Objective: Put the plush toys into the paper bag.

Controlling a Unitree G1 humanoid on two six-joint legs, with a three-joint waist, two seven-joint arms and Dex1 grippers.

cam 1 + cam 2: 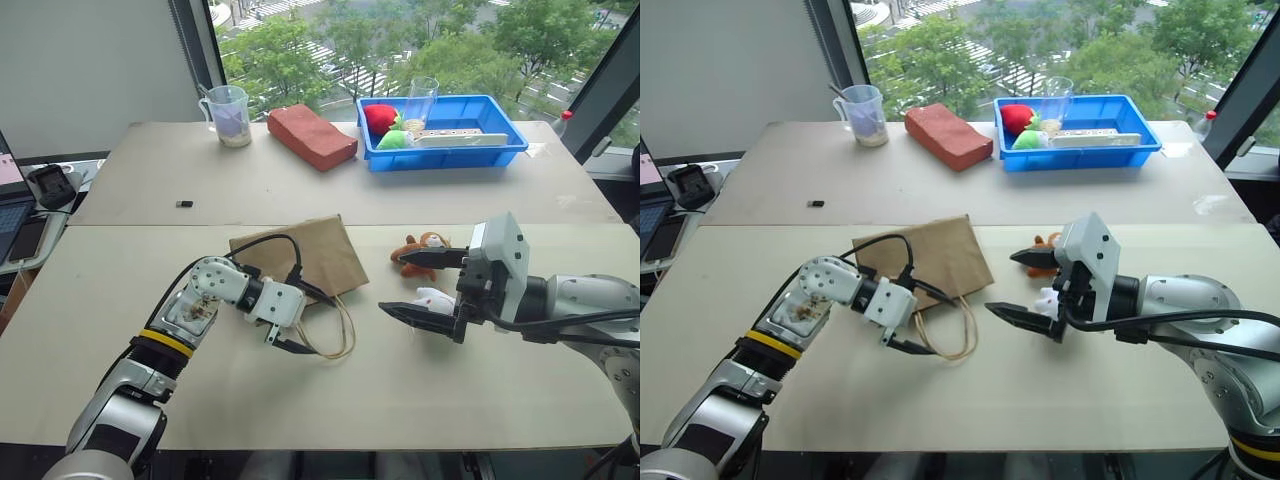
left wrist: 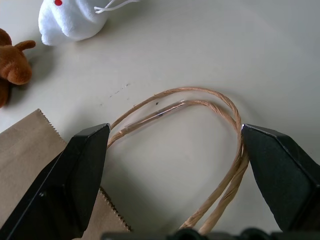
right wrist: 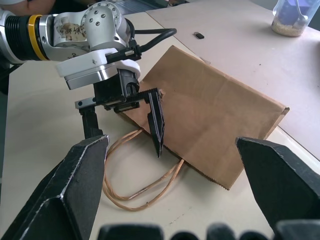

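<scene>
The brown paper bag [image 1: 300, 255] lies flat on the near table, its cord handles [image 1: 338, 335] looped toward the front edge. My left gripper [image 1: 304, 320] hovers open at the bag's mouth, and in the left wrist view the handles [image 2: 200, 105] lie between its fingers. The orange-brown monkey [image 1: 428, 244] and the white plush toy [image 1: 436, 297] lie to the right of the bag. My right gripper [image 1: 405, 288] stands open just in front of both toys, holding nothing. The right wrist view looks over the bag [image 3: 215, 125] and the left gripper [image 3: 125, 135].
On the far table stand a blue bin [image 1: 500, 150] holding red and green soft items and a glass, a reddish-brown block [image 1: 312, 135] and a measuring cup [image 1: 230, 115]. A small black object [image 1: 184, 204] lies near the seam. A laptop [image 1: 15, 215] sits at the left edge.
</scene>
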